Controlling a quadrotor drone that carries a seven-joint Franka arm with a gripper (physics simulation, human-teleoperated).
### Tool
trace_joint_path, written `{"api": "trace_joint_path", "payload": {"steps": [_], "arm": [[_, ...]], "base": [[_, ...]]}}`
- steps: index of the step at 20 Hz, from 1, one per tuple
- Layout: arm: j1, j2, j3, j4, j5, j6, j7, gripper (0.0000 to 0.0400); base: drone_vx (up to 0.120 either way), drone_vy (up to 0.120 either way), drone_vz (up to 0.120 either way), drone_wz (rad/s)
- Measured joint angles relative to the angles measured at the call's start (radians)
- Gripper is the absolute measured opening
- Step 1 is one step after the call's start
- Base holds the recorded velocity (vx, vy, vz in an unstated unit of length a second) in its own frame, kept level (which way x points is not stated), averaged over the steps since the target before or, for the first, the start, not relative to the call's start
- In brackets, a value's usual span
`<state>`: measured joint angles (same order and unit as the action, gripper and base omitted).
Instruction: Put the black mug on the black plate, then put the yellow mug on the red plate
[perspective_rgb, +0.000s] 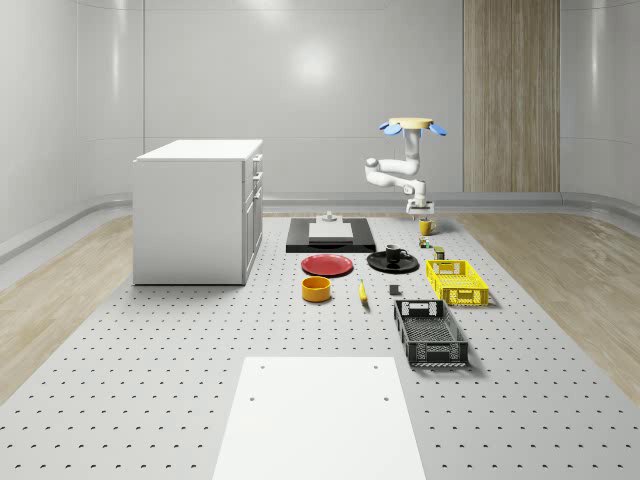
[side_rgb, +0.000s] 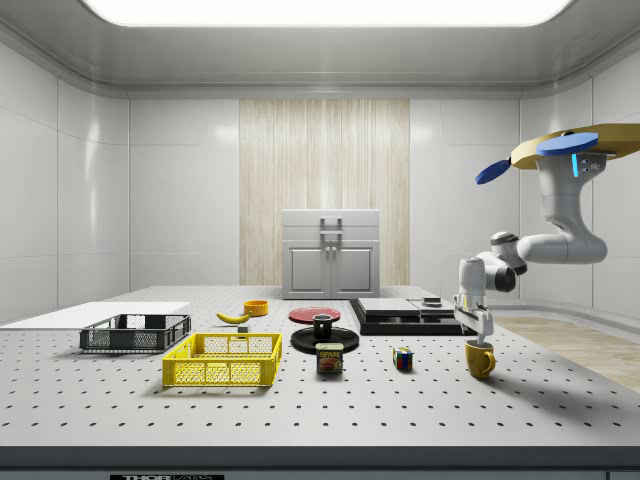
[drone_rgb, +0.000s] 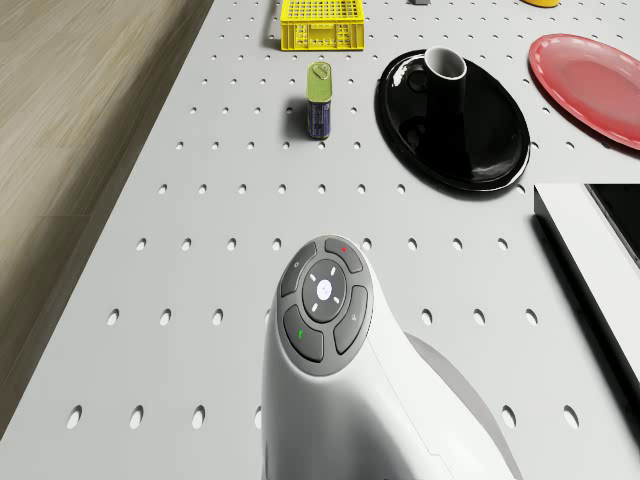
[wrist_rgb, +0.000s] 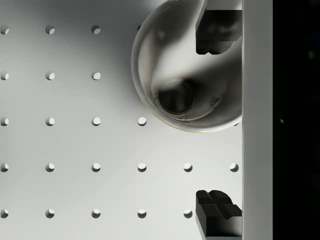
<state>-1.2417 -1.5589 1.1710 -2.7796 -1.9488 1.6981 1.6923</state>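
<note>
Your gripper (wrist_rgb: 216, 121) has its jaws wide open and is holding nothing, pointing straight down at the yellow mug (wrist_rgb: 165, 50). In the wrist view one finger (wrist_rgb: 216, 30) sits over the mug's open mouth and the other is far out over the bare table. I think that is so the two can pinch the mug's wall when they close (a thin wall is easier to grab than the whole fat cup). In the side view the gripper (side_rgb: 480, 325) hangs just over the yellow mug (side_rgb: 480, 360), right at its rim, and I cannot tell if they touch. The mug stands upright on the table (side_rgb: 300, 410), so it is not on its plate yet. The drone (side_rgb: 565, 150) hovers high up beside the mug with its arm bent down to reach it. The first job looks done: the black mug (perspective_rgb: 393, 254) stands on the black plate (perspective_rgb: 408, 266). In the whole-scene view the red plate (perspective_rgb: 327, 265) lies at about 8 o'clock from the yellow mug (perspective_rgb: 426, 227), well apart. The black plate sits near that path, at about 7 o'clock, so you will likely want to lift high and not bump the black mug.
</note>
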Motion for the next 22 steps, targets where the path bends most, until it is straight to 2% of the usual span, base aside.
{"api": "trace_joint_path", "payload": {"steps": [7, 21, 22], "arm": [[-0.004, 0.011, -0.042, 0.017, -0.042, 0.010, -0.006, 0.0400], [0.006, 0.031, -0.066, 0.027, -0.070, 0.004, -0.020, 0.0400], [0.007, 0.032, -0.067, 0.027, -0.071, 0.003, -0.020, 0.0334]], "base": [[0.000, 0.000, 0.000, 0.000], [0.000, 0.000, 0.000, 0.000], [0.000, 0.000, 0.000, 0.000]]}}
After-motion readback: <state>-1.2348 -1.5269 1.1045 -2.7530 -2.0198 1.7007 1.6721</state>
